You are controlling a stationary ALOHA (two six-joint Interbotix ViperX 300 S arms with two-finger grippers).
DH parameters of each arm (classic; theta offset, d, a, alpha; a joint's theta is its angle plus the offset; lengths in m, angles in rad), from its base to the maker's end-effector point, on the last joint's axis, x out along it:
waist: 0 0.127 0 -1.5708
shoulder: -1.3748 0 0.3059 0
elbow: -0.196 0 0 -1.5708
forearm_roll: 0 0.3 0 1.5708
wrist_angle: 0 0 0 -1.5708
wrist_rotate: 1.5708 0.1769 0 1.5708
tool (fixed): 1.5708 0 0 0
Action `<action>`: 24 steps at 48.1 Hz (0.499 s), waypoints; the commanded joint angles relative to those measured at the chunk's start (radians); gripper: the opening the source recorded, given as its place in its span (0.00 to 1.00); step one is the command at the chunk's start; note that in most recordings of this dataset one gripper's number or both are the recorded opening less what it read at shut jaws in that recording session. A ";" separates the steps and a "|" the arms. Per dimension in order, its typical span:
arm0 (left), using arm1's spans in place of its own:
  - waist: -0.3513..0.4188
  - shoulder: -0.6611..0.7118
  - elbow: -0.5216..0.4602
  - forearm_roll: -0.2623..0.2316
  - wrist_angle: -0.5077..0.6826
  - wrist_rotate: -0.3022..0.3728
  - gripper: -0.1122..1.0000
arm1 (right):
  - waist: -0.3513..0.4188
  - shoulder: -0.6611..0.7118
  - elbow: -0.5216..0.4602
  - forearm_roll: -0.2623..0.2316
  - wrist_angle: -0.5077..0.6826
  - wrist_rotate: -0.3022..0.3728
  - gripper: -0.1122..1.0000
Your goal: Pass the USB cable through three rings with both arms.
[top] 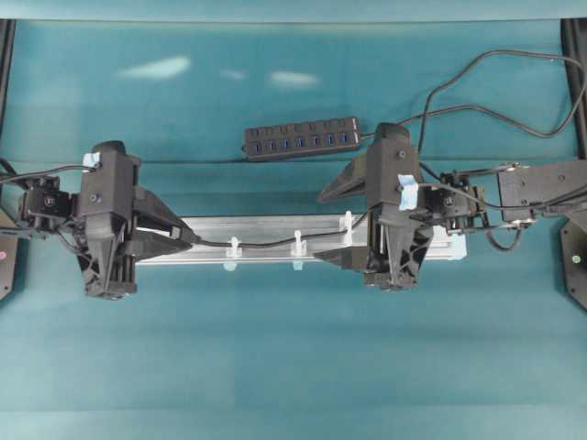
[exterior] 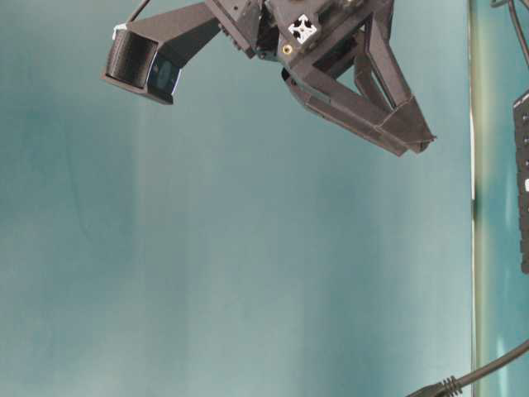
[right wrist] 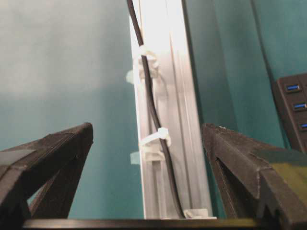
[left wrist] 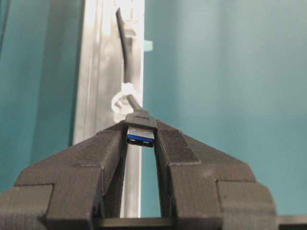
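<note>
My left pincer [left wrist: 141, 143] was nearly closed, its two fingertips [left wrist: 112, 143] pinching the USB plug [left wrist: 141, 135] from either side; the plug's blue-tongued mouth faced back toward my wrist camera. From the plug the USB cable [top: 266, 242] ran away along the silver aluminium rail [top: 275, 225] that lay lengthwise on the teal bench [top: 293, 367]. In the overhead view this pincer [top: 188, 236] sat at the rail's left end, with the cable leaving it to the right.

My right pincer [right wrist: 146, 143] stood wide apart and held nothing. Its two fingers [right wrist: 57, 148] straddled the rail, one on each side and clear of it, with the cable running between them down the middle of the rail. In the overhead view it sat at the rail's right end [top: 344, 225].

I counted three rings [top: 297, 246] on the rail, white translucent clips standing upright, spaced along it between my two pincers. In the right wrist view the cable lay through the two nearer clips [right wrist: 156, 136]; in the left wrist view it came out of the clip closest to the plug. At the third, by my right pincer, I could not tell for sure that it passed inside.

There was one cable, one rail, and one black multi-port USB hub [top: 303, 139] lying on the bench beyond the rail, well apart from it.
</note>
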 commanded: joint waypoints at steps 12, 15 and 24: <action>-0.003 -0.018 -0.028 0.002 -0.005 0.005 0.29 | 0.000 -0.009 -0.008 0.002 -0.008 0.011 0.92; -0.003 -0.020 -0.026 0.002 -0.006 0.005 0.29 | 0.000 -0.009 -0.008 0.002 -0.008 0.011 0.92; -0.003 -0.020 -0.026 0.002 -0.006 0.003 0.29 | 0.000 -0.009 -0.008 0.002 -0.008 0.011 0.92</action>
